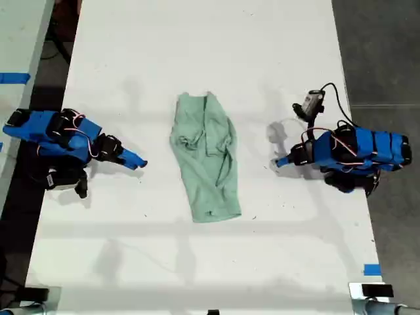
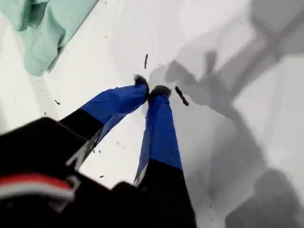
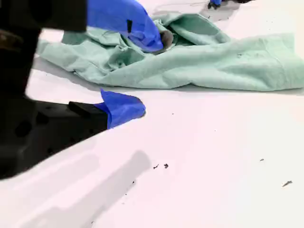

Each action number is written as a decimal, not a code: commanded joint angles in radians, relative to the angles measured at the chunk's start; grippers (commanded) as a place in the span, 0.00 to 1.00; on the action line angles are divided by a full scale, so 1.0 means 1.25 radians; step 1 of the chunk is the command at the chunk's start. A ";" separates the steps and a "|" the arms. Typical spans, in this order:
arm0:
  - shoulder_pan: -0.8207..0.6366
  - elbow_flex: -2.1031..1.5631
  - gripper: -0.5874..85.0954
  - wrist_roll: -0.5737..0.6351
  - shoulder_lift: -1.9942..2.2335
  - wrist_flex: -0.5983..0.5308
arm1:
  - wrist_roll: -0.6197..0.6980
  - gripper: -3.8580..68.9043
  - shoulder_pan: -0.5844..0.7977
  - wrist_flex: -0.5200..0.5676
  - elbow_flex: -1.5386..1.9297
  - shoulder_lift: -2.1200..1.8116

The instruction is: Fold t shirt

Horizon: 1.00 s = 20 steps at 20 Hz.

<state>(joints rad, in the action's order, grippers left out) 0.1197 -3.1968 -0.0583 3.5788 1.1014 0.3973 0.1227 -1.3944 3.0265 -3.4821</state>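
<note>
Exterior view shows the white table (image 1: 197, 39) running the length of the scene, with the t shirt (image 1: 207, 164) lying near its middle. It is a narrow, wrinkled strip, bunched at the far end and flatter toward the near hem. One blue arm sits on each side of it, well apart from the cloth, and neither touches it.

By the way the cloth lies in each wrist view, I judge the arm at the exterior view's left to be my second and the one at its right my first. My second gripper (image 3: 152, 73) is spread wide and grasps nothing, its jaws facing the shirt's long edge from nearby. My first gripper (image 2: 151, 90) is clenched tip to tip on nothing, resting low over bare table with a corner of the shirt off to one side.

The shirt looks already narrowed lengthwise, so I judge that an end-to-end fold is what remains. That calls for my first gripper to release and for both to close in on one end, pinch it and carry it over the other.

Nothing on the table blocks the way. A strip of blue tape (image 1: 371, 269) at its near edge and a few dark specks (image 3: 160, 166) sit clear of the shirt.
</note>
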 commanded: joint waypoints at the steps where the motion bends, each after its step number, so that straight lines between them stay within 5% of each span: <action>1: -0.238 -0.006 0.01 0.050 0.005 -0.010 | 0.017 0.08 0.000 0.023 0.058 -0.009; 11: -0.222 -0.007 0.01 0.020 0.005 -0.007 | -0.002 0.07 -0.002 0.025 0.058 -0.010; 14: -0.133 0.036 0.01 0.009 0.007 -0.049 | -0.001 0.07 -0.020 0.009 -0.007 -0.012; 18: -0.090 0.145 0.02 -0.079 -0.080 -0.093 | -0.210 0.07 -0.103 -0.061 -0.319 0.331; 20: -0.060 0.360 0.10 -0.142 -0.511 -0.103 | -0.263 0.08 -0.160 -0.063 -0.560 0.657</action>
<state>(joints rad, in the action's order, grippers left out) 0.0107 -3.0189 -0.1733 3.4039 0.9986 0.1258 -0.0199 -1.4711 2.6477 -3.0419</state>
